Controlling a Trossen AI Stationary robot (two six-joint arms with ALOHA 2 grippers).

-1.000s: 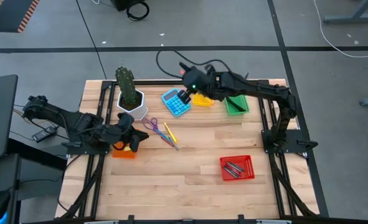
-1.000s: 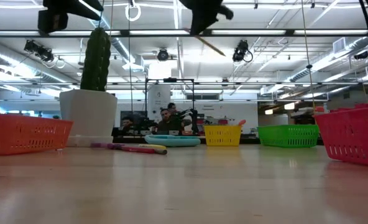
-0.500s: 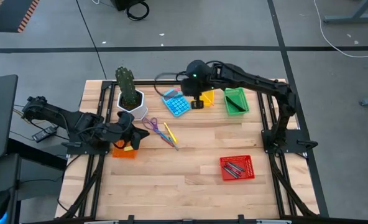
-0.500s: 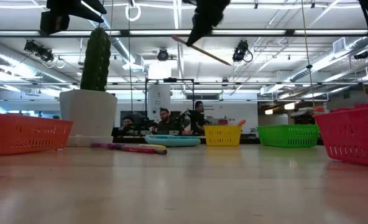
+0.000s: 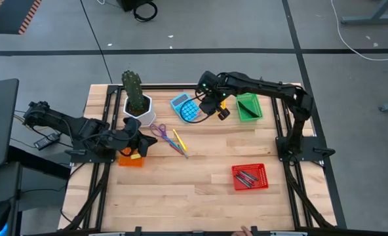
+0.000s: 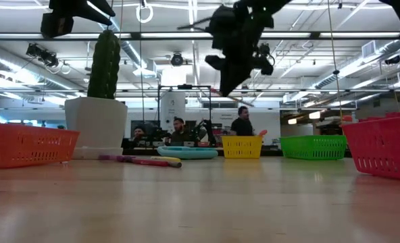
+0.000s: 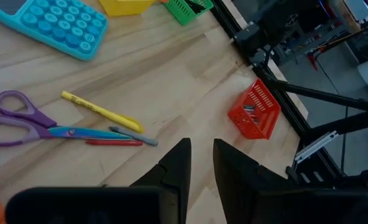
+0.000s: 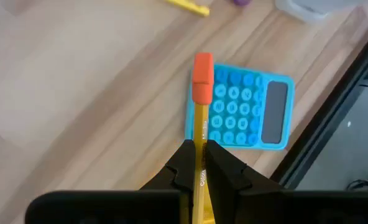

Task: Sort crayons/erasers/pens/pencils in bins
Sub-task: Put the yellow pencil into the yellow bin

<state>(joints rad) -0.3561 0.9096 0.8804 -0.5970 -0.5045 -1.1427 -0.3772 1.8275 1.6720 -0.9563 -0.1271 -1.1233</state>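
Nearest in the low view, at the frame's left and right edges, stand the orange bin [image 6: 26,145] and the red bin [image 6: 384,148]; the high and left wrist views show dark pens [image 5: 246,177] lying in the red one. Above the orange bin, at the high view's left, the left gripper [image 7: 199,163] waits with its fingers slightly apart and holding nothing. Mid-desk lie the scissors [image 5: 158,132] with a few loose sticks [image 5: 178,141] just beside them, not yet sorted. Farther back, the right gripper [image 8: 196,160] is clamped on a yellow pencil [image 8: 201,134] above the blue calculator [image 5: 186,107], near the yellow bin [image 6: 242,146] and green bin [image 5: 249,106]. Only the right wrist view shows the grip plainly: the pencil's orange eraser end reaches well beyond the fingers, so the hold looks to sit far from that end. The risk I judge is that the pencil swings or slips in so narrow a pinch, or catches a bin rim and falls onto the calculator. The desk [image 5: 200,183] is otherwise bare toward the lower frame.
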